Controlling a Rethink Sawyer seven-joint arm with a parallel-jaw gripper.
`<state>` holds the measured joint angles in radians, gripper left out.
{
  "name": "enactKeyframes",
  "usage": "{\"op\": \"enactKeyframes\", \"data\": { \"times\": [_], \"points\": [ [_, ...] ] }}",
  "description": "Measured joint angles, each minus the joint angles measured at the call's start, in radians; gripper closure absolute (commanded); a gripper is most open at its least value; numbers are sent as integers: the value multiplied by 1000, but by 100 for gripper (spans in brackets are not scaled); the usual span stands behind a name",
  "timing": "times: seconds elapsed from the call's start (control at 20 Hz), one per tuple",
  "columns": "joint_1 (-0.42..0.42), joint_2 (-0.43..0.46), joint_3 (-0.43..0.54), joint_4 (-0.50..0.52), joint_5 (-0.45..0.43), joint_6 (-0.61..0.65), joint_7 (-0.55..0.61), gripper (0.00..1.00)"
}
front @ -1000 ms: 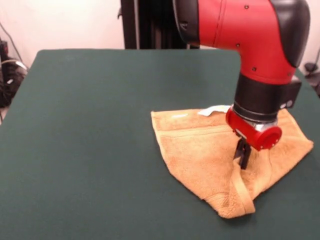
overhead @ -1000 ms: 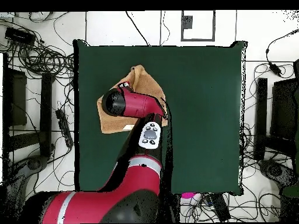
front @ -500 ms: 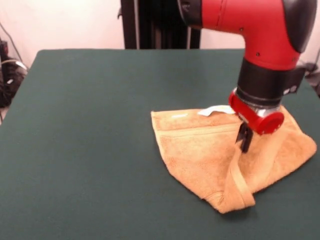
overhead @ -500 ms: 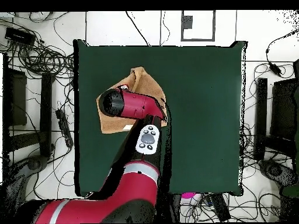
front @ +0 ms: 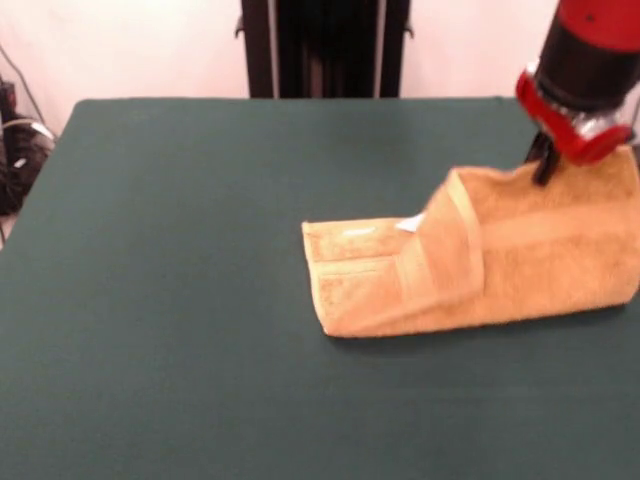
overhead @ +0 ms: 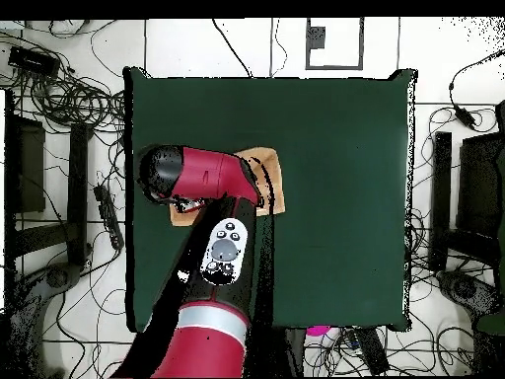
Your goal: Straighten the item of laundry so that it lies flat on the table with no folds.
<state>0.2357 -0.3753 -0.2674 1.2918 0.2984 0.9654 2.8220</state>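
The orange-tan towel [front: 500,270] lies on the right half of the dark green table [front: 150,250]. It is doubled over, with a stripe band running up a raised fold and its white tag [front: 410,223] peeking out at the far edge. My gripper [front: 543,165] is at the far right, shut on the towel's lifted far right edge, which it holds above the table. In the overhead view the red arm [overhead: 197,178] covers the gripper. Only part of the towel [overhead: 268,178] shows to its right.
The black pedestal [front: 320,45] stands behind the table's far edge. Cables [front: 15,140] hang off the left side. In the overhead view, cables and dark equipment [overhead: 59,99] ring the table, and the arm's lower links [overhead: 222,257] cross its near left part.
My gripper has risen and moved far and to the right in the front view, pulling the held towel part with it. The towel's near pointed corner is drawn up and back into a long folded shape.
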Motion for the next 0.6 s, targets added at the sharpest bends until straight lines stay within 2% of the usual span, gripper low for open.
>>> {"op": "enactKeyframes", "data": {
  "times": [0.3,0.45,0.6],
  "points": [
    [-8,-38,1,11,41,30,0,100],
    [-35,-49,28,39,94,12,0,100],
    [-123,-49,141,93,153,-146,0,100]
  ]
}}
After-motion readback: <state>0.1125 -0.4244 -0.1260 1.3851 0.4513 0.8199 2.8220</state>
